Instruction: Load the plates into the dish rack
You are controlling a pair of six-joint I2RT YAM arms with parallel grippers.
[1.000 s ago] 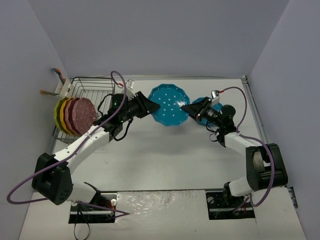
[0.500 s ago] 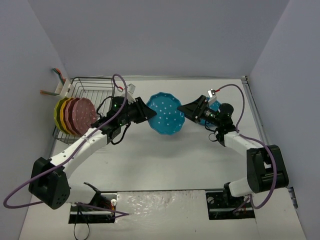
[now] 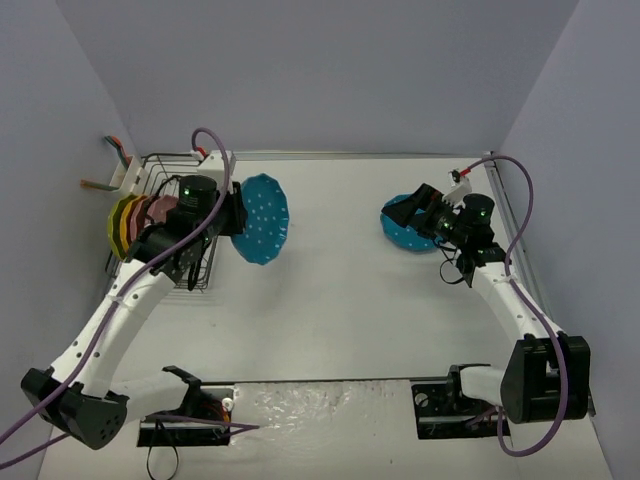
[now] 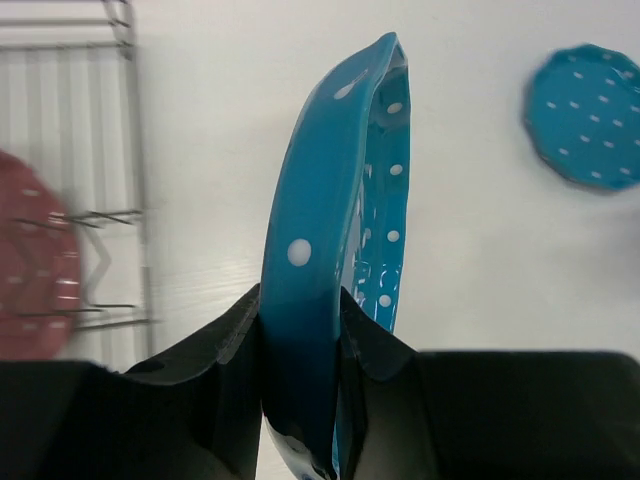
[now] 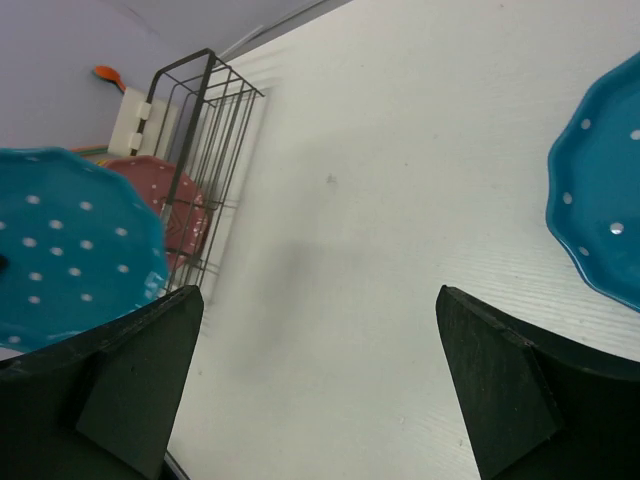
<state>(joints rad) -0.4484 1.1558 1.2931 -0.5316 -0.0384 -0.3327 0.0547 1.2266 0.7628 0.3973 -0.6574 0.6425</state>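
My left gripper (image 3: 232, 210) is shut on the rim of a turquoise polka-dot plate (image 3: 262, 218), holding it upright on edge just right of the black wire dish rack (image 3: 185, 172). In the left wrist view the plate (image 4: 330, 190) stands edge-on between both fingers of the gripper (image 4: 300, 330). Yellow, orange and pink plates (image 3: 140, 222) stand in the rack. A second turquoise plate (image 3: 410, 235) lies on the table at the right. My right gripper (image 3: 398, 214) hangs open and empty over its left edge. From the right wrist view this plate (image 5: 605, 200) shows at the right.
A white caddy (image 3: 125, 175) with an orange-handled utensil hangs on the rack's far left corner. Grey walls close in the table on the left, back and right. The rack's wires (image 5: 215, 130) and a pink plate (image 5: 170, 200) show in the right wrist view.
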